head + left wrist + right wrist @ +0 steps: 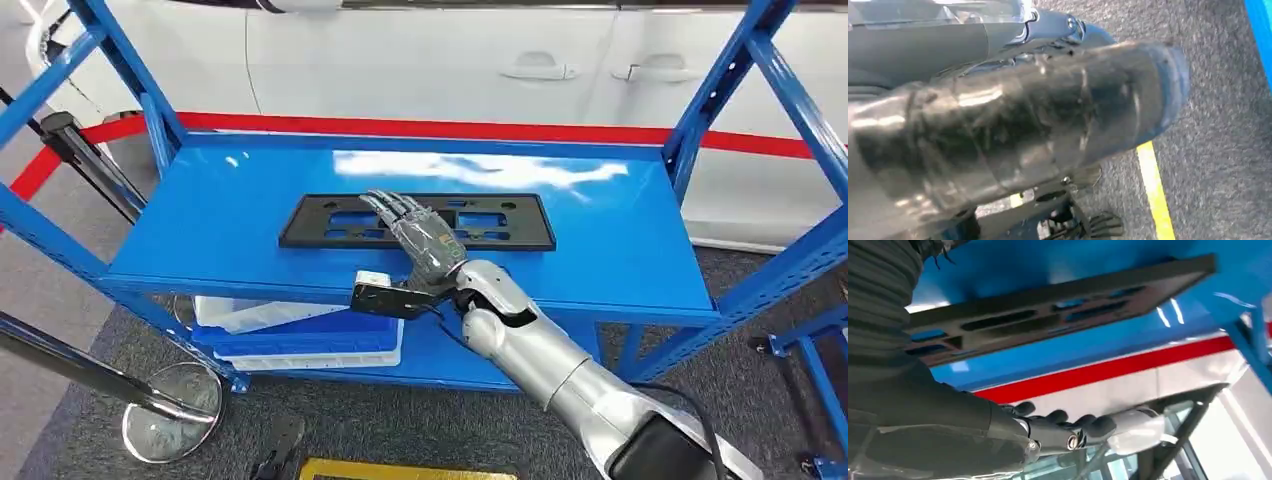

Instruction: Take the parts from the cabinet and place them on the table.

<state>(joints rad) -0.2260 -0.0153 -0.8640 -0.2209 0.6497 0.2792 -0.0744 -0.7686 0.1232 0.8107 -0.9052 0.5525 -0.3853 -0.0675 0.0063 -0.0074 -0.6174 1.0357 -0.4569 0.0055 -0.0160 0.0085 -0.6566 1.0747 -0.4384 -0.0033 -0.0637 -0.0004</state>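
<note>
So far the task looks to be at its beginning: the part, a flat black plate with long slots (416, 222), lies on the upper blue shelf (620, 240) of the cabinet, not lifted, and I see no table that has received anything.

Going from left to right, a shiny metal stand with a round base (170, 400) is on the grey carpet well to the left of the fingers. Below them and to their left, on the lower level, there is a blue and white tray (300, 335). Next comes the right hand (420, 238), which reaches over the front edge of the shelf; its fingers (392, 206) are stretched out straight and apart above the middle of the plate, holding nothing. Whether they already touch the plate I cannot tell. The plate extends to both sides of the fingers. Beyond the fingertips are a red stripe (450, 130) and a white car (440, 60).

The left hand (1013, 130) is seen close and blurred over the carpet beside a yellow line (1153, 190); I cannot tell how its fingers are.

What is left, I judge, is grasping, lifting, carrying and placing.
</note>
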